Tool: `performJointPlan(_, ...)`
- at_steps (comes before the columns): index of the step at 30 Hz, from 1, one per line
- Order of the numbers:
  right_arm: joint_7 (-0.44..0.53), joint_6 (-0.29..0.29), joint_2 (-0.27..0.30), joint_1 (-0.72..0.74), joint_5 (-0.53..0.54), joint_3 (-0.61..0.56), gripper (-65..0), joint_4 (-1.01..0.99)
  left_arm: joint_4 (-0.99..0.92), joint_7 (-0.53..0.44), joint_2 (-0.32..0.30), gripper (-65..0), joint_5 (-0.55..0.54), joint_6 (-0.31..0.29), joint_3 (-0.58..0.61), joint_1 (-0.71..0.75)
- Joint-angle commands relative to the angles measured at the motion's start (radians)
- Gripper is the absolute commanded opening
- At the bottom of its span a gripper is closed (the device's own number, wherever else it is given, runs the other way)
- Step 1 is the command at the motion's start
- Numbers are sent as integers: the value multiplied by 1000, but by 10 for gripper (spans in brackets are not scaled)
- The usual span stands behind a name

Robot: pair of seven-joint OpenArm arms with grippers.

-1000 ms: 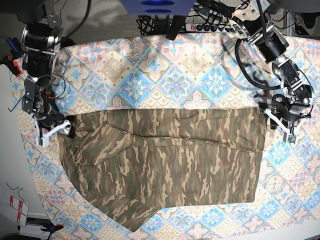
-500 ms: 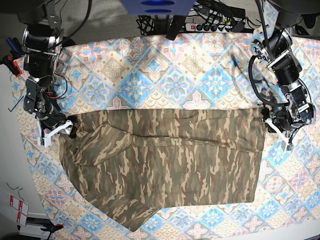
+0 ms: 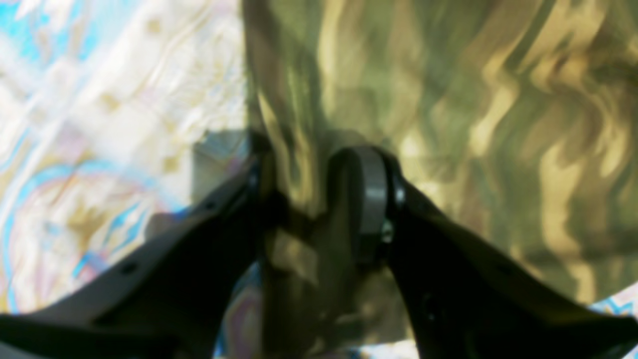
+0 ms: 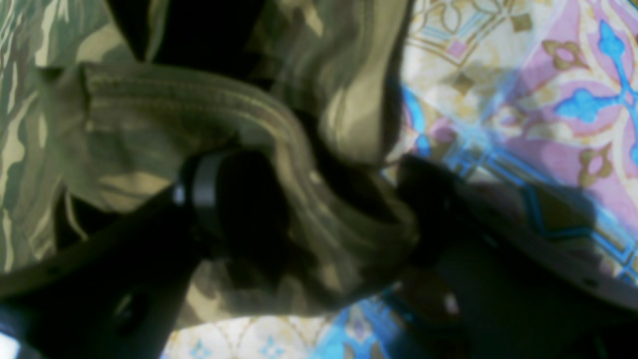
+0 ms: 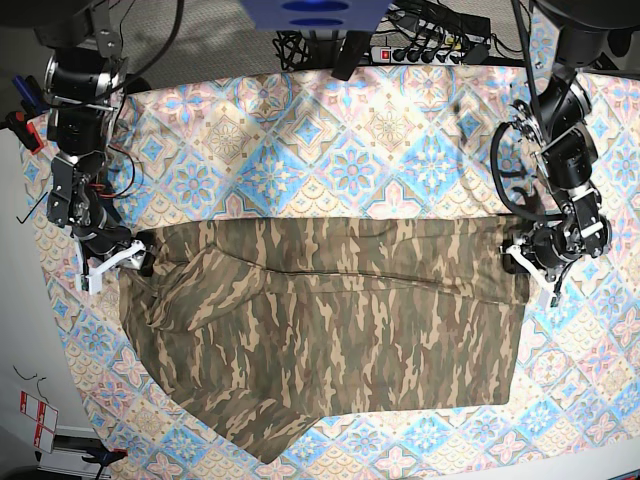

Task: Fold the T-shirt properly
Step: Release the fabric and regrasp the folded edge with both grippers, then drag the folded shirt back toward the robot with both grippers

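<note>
The camouflage T-shirt [image 5: 330, 320] lies spread across the tile-patterned cloth [image 5: 350, 150], folded along a straight top edge, with one corner hanging toward the bottom left. My left gripper [image 5: 527, 258] sits at the shirt's upper right corner. In the left wrist view its jaws [image 3: 309, 199] stand part open around the shirt's edge [image 3: 498, 99]. My right gripper [image 5: 130, 262] is at the upper left corner. In the right wrist view it [image 4: 319, 199] is shut on a thick bunch of the shirt with a stitched tan band [image 4: 124, 124].
The patterned cloth covers the whole table out to its edges. A power strip and cables [image 5: 420, 50] lie beyond the far edge. Both arm bases stand at the far corners. White floor and small red-white tags [image 5: 30, 410] show at the lower left.
My left arm has swung in from the right and down to the shirt's upper right corner, and its jaws now stand part open around the edge. The right gripper has stayed at the upper left corner.
</note>
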Motion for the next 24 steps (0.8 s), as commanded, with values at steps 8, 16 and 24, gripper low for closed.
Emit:
performJointPlan(8, -49, 5, 3, 3, -13, -5, -198, -1, -134, -81, -28, -424, 24, -5, 7, -10)
performJointPlan(16, -49, 5, 3, 3, -15, -5, -201, -1, -190, -81, 26, -513, 94, -5, 5, -1)
performJointPlan(24, -80, 5, 3, 4, -15, -7, -465, -1, -185, -44, 24, -615, 108, -5, 5, 74)
